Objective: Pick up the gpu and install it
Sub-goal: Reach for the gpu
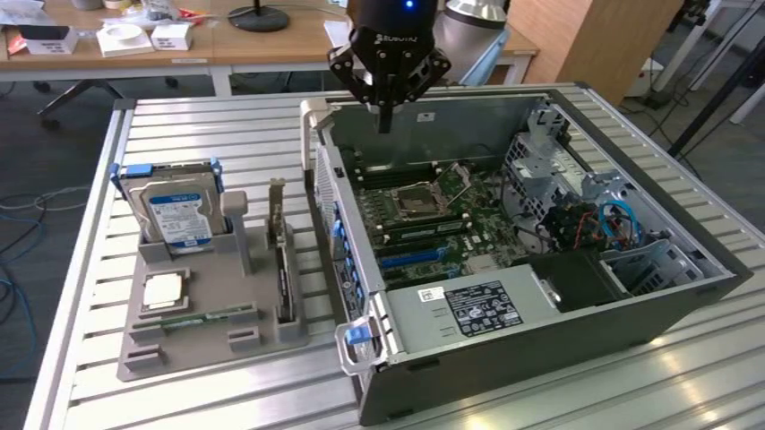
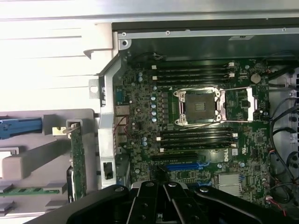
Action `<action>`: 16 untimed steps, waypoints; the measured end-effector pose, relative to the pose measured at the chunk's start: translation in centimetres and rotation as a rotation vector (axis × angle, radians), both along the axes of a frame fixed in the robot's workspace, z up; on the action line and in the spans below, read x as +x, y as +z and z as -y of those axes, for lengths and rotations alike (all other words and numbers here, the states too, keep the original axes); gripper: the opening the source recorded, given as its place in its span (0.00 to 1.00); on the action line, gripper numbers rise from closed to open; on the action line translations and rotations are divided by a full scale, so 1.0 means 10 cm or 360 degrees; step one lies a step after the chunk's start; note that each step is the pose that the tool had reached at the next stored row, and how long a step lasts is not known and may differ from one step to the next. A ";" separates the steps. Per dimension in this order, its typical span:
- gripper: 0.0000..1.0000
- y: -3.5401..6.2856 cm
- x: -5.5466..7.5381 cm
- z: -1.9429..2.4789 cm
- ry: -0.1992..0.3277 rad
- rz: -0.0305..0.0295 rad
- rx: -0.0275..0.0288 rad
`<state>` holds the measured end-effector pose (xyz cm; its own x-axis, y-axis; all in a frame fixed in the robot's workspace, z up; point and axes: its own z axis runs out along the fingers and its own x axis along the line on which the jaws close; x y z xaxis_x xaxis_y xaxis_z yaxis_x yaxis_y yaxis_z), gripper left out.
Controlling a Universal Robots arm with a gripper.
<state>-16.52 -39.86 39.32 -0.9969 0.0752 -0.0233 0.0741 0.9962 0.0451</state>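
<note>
Black gripper (image 1: 385, 121) hangs above the open computer case (image 1: 538, 358), near the case wall at the bench's (image 1: 203, 125) far edge in the exterior view; I see its fingers pressed together with nothing between them. The gpu (image 1: 283, 278) stands on edge in a slot of the grey holder tray (image 1: 210, 287), toward the bench's edge at the exterior view's left, just beside the case. A silver hard drive (image 1: 177, 215) stands upright in the same tray. My wrist view looks down on the motherboard (image 2: 140, 116) and its CPU socket (image 2: 198, 106).
</note>
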 end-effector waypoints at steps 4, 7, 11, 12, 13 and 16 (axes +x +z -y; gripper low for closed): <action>0.10 0.000 -0.05 -0.002 0.0000 0.00001 -0.00001; 0.10 -0.001 -0.08 -0.003 0.0000 0.00001 0.00000; 0.10 0.000 -0.13 -0.005 0.0000 0.00000 0.00000; 0.10 -0.001 -0.14 -0.006 0.0000 0.00001 0.00000; 0.10 -0.001 -0.15 -0.007 0.0000 0.00000 0.00000; 0.10 0.000 -0.18 -0.008 0.0000 0.00000 -0.00001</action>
<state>-18.28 -39.78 39.32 -0.9969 0.0753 -0.0233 0.0742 0.9962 0.0451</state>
